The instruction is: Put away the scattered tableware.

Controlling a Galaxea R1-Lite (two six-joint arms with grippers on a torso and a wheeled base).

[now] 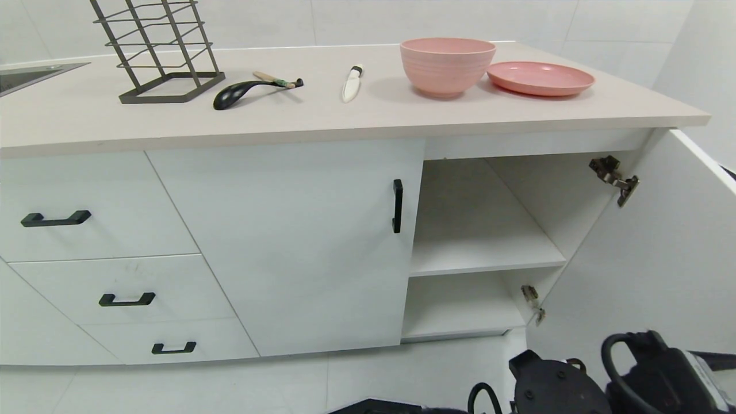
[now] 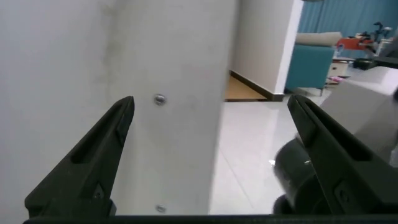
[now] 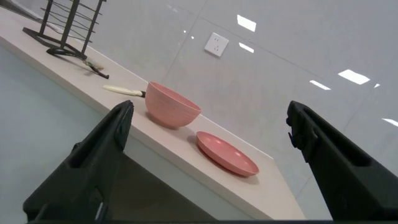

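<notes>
Kitchen: countertop (image 1: 287,118), white cabinets (image 1: 287,247), drawers (image 1: 115,276), seemingly a sink corner (image 1: 29,75)

Matt pink plastic bowl (image 1: 447,64) and plate (image 1: 540,77) — smooth pale countertop (image 1: 287,121), dark metal-wire rack (image 1: 150,99)

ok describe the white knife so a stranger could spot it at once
Look along the beige countertop above the white cabinets. Between the black spoon and the pink bowl lies the knife. It alone is slim and white, with a dark band near its far end.
</notes>
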